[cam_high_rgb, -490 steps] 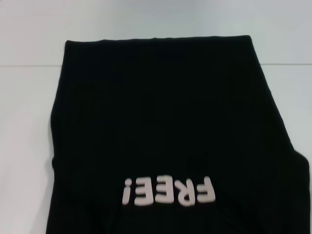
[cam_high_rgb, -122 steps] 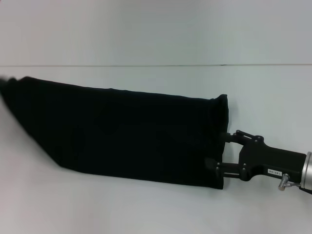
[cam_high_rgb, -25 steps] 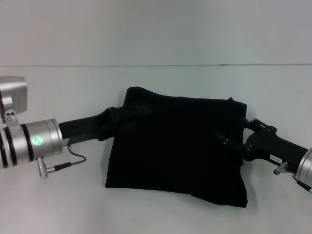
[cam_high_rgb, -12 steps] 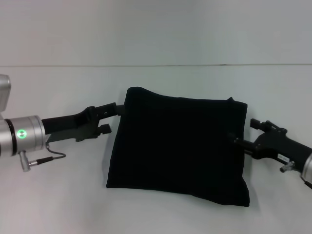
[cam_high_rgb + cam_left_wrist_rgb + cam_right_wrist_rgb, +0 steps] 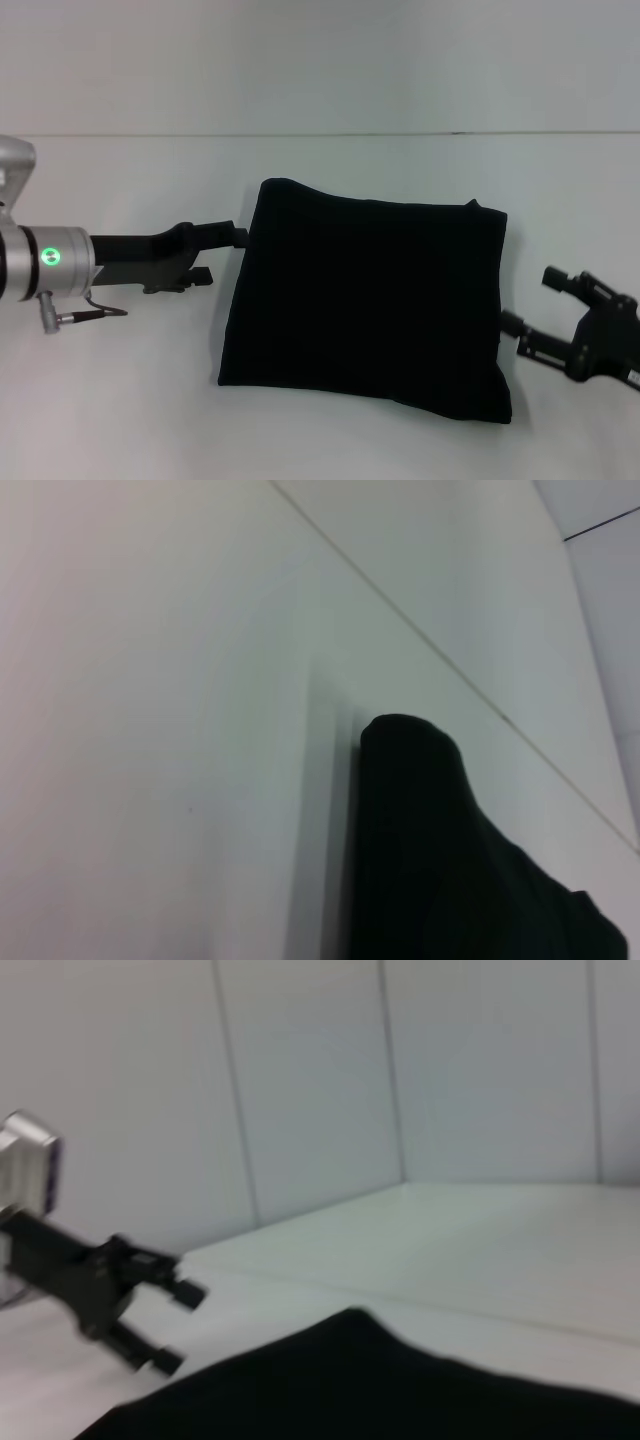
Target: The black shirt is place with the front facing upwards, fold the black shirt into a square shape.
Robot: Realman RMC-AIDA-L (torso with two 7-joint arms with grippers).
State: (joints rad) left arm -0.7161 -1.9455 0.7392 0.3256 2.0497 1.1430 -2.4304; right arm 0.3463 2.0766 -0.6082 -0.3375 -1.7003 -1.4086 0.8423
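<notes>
The black shirt (image 5: 365, 305) lies flat on the white worktop (image 5: 330, 440) as a compact, nearly square packet, lettering hidden inside, so the folding looks essentially finished. The left gripper (image 5: 222, 255) sits just beside the packet's left edge near its far corner, fingers spread and empty, holding nothing. Over on the other side, the right gripper (image 5: 533, 303) is just off the right edge, fingers parted too, clear of the cloth. Both are held above the worktop, the right one higher, flanking the fold without pinning it. The edges are slightly skewed and the near right corner sags outward; a tidy-up tug might square it, in my judgement.
</notes>
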